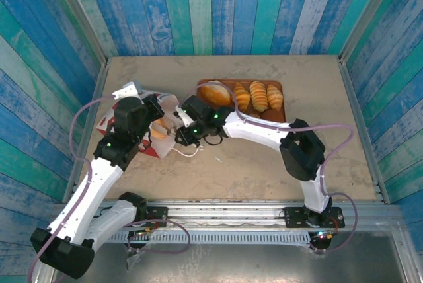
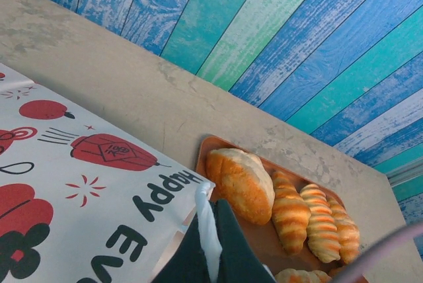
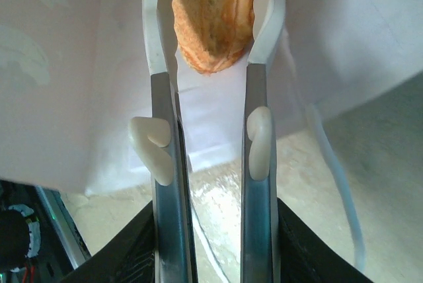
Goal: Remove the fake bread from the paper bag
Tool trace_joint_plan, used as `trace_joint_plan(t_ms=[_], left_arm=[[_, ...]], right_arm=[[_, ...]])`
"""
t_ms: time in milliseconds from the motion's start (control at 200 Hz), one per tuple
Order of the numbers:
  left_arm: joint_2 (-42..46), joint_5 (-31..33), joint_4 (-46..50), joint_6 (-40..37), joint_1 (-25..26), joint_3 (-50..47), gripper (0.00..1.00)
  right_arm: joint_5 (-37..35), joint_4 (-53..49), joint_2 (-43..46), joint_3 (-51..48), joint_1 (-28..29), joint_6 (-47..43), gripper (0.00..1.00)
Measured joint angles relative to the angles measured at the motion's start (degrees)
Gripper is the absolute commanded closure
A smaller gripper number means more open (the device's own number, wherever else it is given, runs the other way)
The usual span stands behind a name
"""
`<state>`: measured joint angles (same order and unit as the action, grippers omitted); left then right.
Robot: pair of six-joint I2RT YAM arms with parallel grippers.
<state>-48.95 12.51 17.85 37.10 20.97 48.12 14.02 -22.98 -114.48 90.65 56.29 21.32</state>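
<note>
One orange-brown roll (image 3: 215, 25) sits at the top centre of my right wrist view, inside the paper bag (image 3: 66, 65), whose white walls surround it. My right gripper (image 3: 213, 5) is in the bag's mouth, its two fingers at the roll's sides, opening. I judge it is placed to draw the roll out. At the bottom centre of the left wrist view, my left gripper (image 2: 210, 246) is clamped on the bag's white rim, seemingly to keep the mouth open and steady. At lower right, a pale bun (image 2: 241, 184) and three croissants (image 2: 291, 213) lie on a brown tray (image 2: 206, 151).
</note>
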Motion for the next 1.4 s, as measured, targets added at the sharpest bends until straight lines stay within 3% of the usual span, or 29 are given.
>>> trace_joint_plan(t_ms=[316, 596, 821, 987, 1197, 1402], left_arm=[[0.1, -0.4, -0.1, 0.0, 0.0, 0.0, 1.0], [-0.3, -1.3, -0.2, 0.0, 0.0, 0.0, 1.0], [-0.4, -2.0, -0.2, 0.0, 0.0, 0.0, 1.0], [-0.4, -2.1, -0.2, 0.0, 0.0, 0.0, 1.0], [-0.4, -2.4, -0.2, 0.0, 0.0, 0.0, 1.0], [-0.4, -3.5, -0.2, -0.1, 0.0, 0.0, 1.0]], right_arm=[[-8.4, -1.6, 4.7, -4.6, 0.8, -5.7, 0.55], [-13.4, -4.7, 4.8, -5.0, 5.9, -16.7, 0.54], [-11.4, -4.5, 6.0, -9.5, 6.9, -19.5, 0.53], [-11.0, -2.9, 10.0, -12.4, 4.9, -16.5, 0.5], [-2.6, 2.6, 11.2, -13.0, -2.6, -9.1, 0.46], [5.4, 4.3, 5.1, -10.4, -6.1, -3.8, 0.45]])
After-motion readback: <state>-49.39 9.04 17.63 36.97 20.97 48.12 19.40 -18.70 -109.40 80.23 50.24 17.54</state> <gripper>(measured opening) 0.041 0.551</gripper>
